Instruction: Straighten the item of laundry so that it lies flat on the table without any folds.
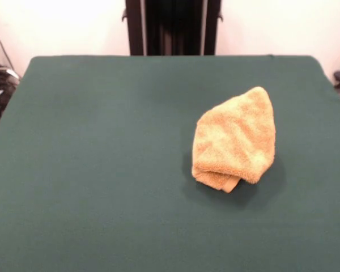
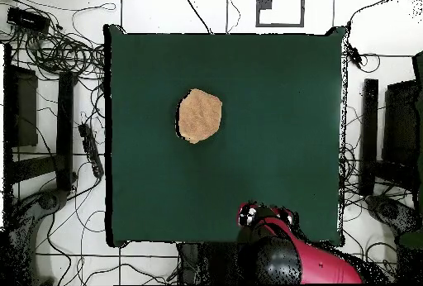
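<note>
Green table [image 1: 102, 170] carries the folded towel [image 1: 235, 137], well apart from the arm [image 2: 293, 254]; the gripper is open.

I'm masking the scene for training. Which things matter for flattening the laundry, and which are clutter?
Job:
towel, folded over in a lump
green table
robot arm, drawn back at the table's edge

Clutter:
cables on the floor
pedestal

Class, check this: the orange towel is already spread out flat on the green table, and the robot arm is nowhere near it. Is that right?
Not quite. The towel is not flat: the front view shows it bunched into a folded lump, with a doubled edge at its near end. The rest holds: it lies on the green table, and the overhead view shows the robot arm at the table's edge, well apart from the towel.
</note>
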`<move>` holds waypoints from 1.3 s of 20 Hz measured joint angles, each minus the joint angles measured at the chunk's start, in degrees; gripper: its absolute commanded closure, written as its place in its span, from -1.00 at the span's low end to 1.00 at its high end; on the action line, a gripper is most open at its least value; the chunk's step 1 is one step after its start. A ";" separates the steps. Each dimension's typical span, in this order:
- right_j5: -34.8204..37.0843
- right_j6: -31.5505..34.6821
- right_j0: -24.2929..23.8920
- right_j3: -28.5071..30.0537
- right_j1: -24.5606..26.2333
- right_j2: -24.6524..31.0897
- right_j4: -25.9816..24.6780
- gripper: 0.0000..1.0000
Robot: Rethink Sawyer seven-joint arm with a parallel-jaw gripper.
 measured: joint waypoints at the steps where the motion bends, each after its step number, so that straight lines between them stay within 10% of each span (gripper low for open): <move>1: -0.01 0.00 -0.45 0.01 0.14 0.00 -0.23 -1.00; 26: 0.59 -0.10 -18.87 3.28 -6.78 5.96 -3.84 -1.00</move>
